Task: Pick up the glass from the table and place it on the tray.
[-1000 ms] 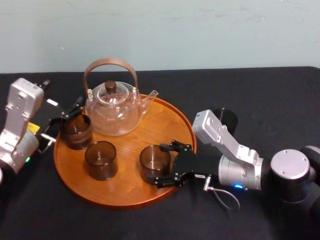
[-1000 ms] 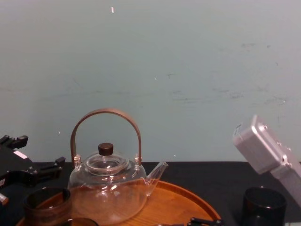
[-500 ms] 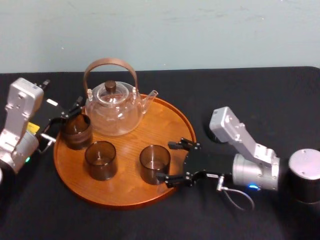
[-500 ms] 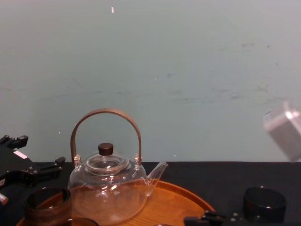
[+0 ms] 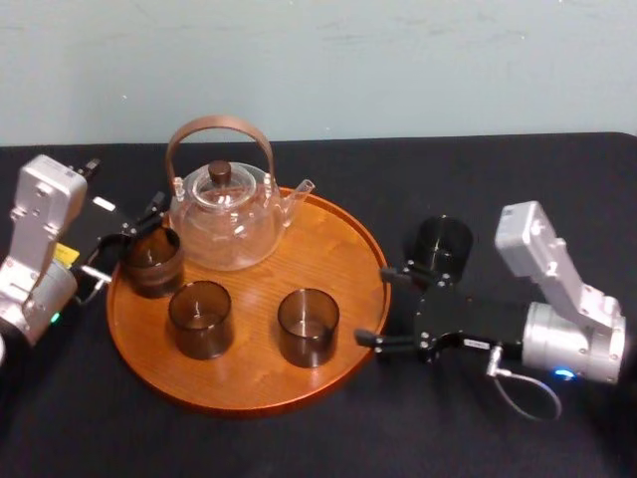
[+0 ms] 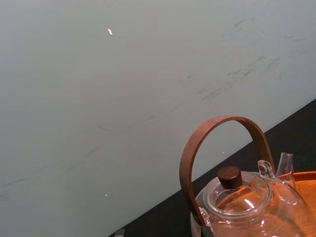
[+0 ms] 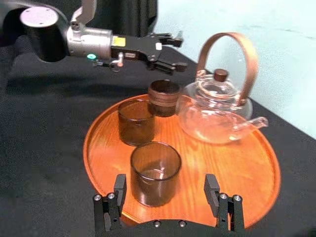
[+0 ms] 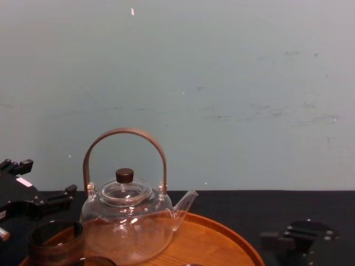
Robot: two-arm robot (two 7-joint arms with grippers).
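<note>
We see the right tool [image 5: 373,306] spread wide and empty just off the tray [image 5: 333,244] rim, level with the bench [image 5: 557,189], so it can straddle a glass from the side. The glass [image 5: 443,242] we want stands upright on the bench, just beside that tool's far finger, on the right arm's side. The left tool [image 5: 127,239] sits released by the far-left tumbler [image 5: 151,261].

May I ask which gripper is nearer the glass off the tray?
Right. The right gripper is just beside the glass; the left gripper is across the tray, at its left rim.
</note>
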